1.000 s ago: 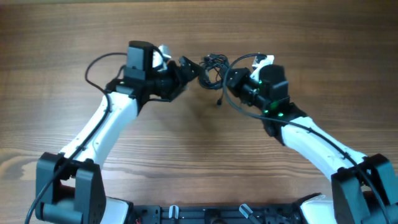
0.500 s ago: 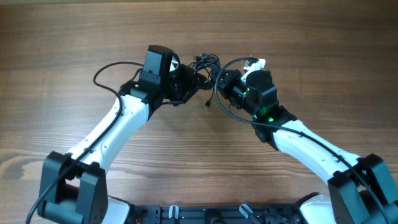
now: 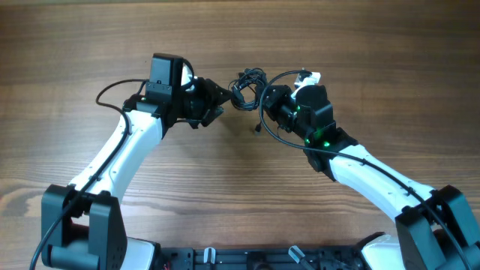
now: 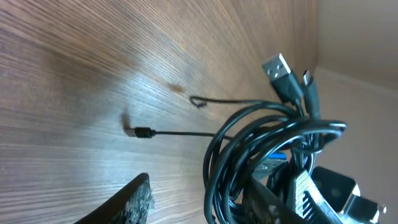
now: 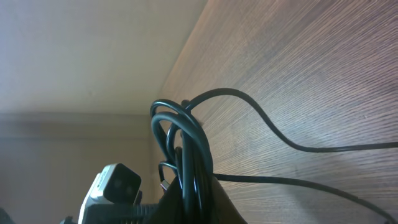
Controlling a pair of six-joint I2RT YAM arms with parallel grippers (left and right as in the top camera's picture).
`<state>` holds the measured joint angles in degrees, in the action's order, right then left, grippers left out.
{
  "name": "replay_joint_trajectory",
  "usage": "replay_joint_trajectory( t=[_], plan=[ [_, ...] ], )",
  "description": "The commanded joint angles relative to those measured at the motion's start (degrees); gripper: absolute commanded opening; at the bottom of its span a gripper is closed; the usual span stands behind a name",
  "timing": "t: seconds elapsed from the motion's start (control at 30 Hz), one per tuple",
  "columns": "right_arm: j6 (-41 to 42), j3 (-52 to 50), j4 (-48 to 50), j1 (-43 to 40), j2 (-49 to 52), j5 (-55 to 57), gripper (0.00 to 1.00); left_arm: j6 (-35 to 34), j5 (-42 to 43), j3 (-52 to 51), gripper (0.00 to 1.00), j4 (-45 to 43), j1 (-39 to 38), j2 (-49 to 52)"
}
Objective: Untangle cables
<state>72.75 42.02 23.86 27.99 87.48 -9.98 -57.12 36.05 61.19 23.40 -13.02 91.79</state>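
Pulling back from the knot, the left end effector (image 3: 220,102) has just retreated. Half a second ago it was pressed in against the cables (image 3: 247,77); now it stands a little apart from them, on the side away from the right end effector (image 3: 270,99). The cables did not come with it. They are still one tight bundle, held up off the surface (image 3: 360,45) at the tip of the right end effector. That end effector is clenched on them, and its own wrist view shows several cords running straight down into its closed fingers.

The left end effector looks released. In its wrist view one finger (image 4: 134,199) sits well clear of the coil with bare wood between, though the other finger is mostly lost behind the cords.

Little else has moved. A thin tail ending in a small plug (image 4: 143,132) dangles below the bundle toward the surface, and it has swung slightly nearer the right end effector. A USB plug (image 4: 283,65) juts from the far side of the coil.

By my reading, that pass freed nothing: no cord is separated, so the untangling is hardly advanced. The dangling tail or the jutting plug looks like the likeliest single strand for a fresh pull. Tugging on the whole coil risks tightening the knot.
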Motion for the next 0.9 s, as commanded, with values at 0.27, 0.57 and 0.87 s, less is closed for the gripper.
replay_joint_trajectory(
  t=[0.27, 0.57, 0.87],
  plan=[
    [1.2, 0.4, 2.6, 0.1, -0.7, -1.6, 0.12, 4.2, -5.2, 0.2, 0.36, 0.9, -4.2, -0.7],
    [1.2, 0.4, 5.5, 0.1, -0.7, -4.3, 0.12, 4.2, -7.5, 0.2, 0.43, -2.1, -6.9, 0.9],
    [0.8, 0.4, 7.8, 0.1, -0.7, -5.6, 0.11, 2.7, -6.7, 0.2, 0.38, -6.1, -8.2, 4.8]
  ],
)
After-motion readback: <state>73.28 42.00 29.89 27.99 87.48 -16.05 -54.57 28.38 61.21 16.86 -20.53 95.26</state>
